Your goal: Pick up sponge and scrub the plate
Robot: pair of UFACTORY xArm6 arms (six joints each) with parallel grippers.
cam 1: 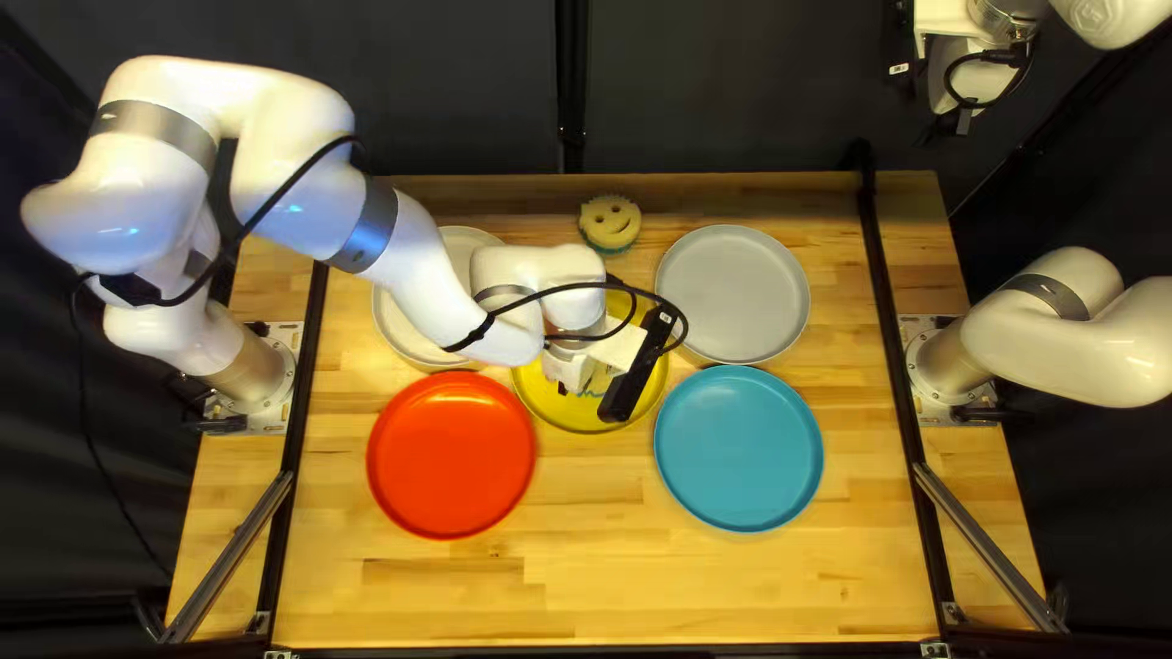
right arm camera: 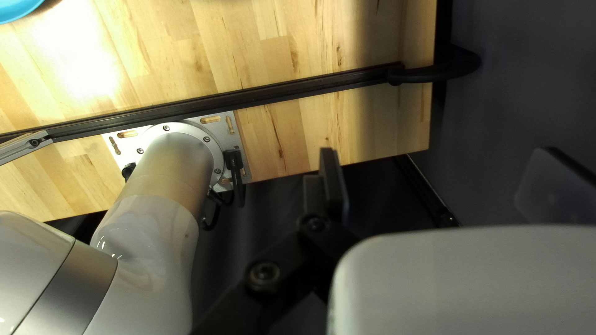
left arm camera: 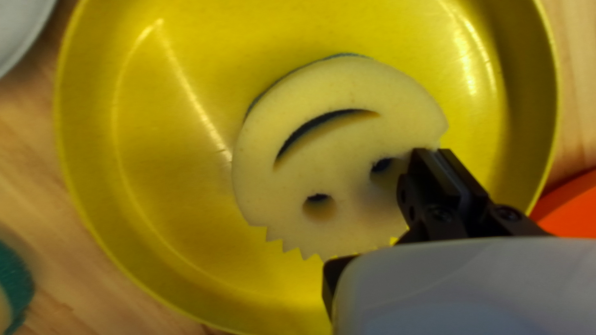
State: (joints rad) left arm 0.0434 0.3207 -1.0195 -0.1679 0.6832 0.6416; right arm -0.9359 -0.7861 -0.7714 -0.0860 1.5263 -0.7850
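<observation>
Over the yellow plate point(cam 1: 547, 405) my left gripper point(cam 1: 564, 388) reaches down; the smiley sponge there is largely hidden by the arm. In the left wrist view the round pale sponge point(left arm camera: 341, 142) lies face up on the yellow plate point(left arm camera: 161, 186), its blue underside showing at one edge. My left gripper point(left arm camera: 439, 154) has its fingers together over the sponge's jagged edge; I cannot tell whether they touch it. My right gripper point(cam 1: 962, 121) is raised beyond the table's far right corner. In the right wrist view that gripper point(right arm camera: 441, 167) has its fingers wide apart, holding nothing.
Another smiley sponge point(cam 1: 611, 222) sits near the far edge. A red plate point(cam 1: 452, 454), a blue plate point(cam 1: 739, 448), a grey plate point(cam 1: 733, 293) and a pale plate point(cam 1: 403, 324) surround the yellow one. Black rails point(cam 1: 897, 366) run along both table sides.
</observation>
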